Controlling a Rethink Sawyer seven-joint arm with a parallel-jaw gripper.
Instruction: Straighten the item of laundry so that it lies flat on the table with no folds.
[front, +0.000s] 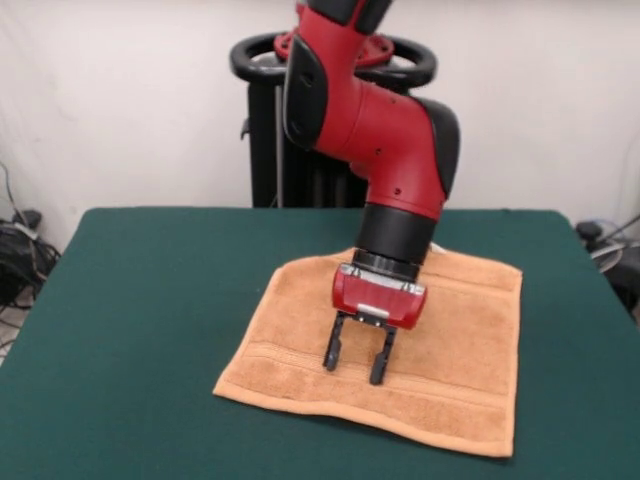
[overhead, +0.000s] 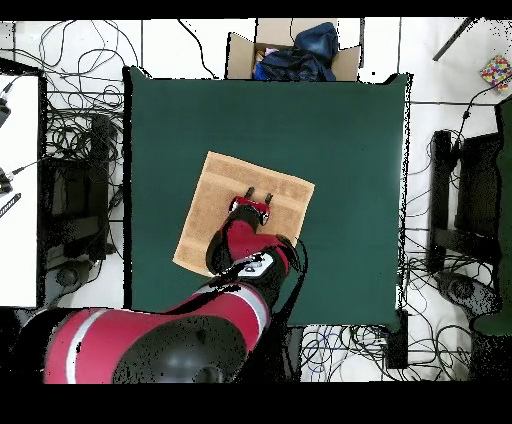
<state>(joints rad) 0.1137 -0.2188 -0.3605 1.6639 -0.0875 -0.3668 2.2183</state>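
The item of laundry (front: 470, 350) is an orange-tan terry towel spread on the dark green table (front: 150, 330), with woven bands near its front edge. It looks mostly flat, and its front edge ripples slightly. My gripper (front: 355, 368) hangs over the towel's front middle, open, fingertips (front: 331, 362) just above or touching the cloth near the band, nothing held. In the overhead view the towel (overhead: 205, 215) lies left of the table's (overhead: 350, 150) centre, and the gripper (overhead: 257, 193) points at its upper right part. The arm hides the towel's lower right corner.
A cardboard box (overhead: 240, 52) holding dark cloth stands past the table's top edge in the overhead view. Cables and black equipment stands surround the table on the floor. The robot's pedestal (front: 275, 150) rises behind the table in the front view.
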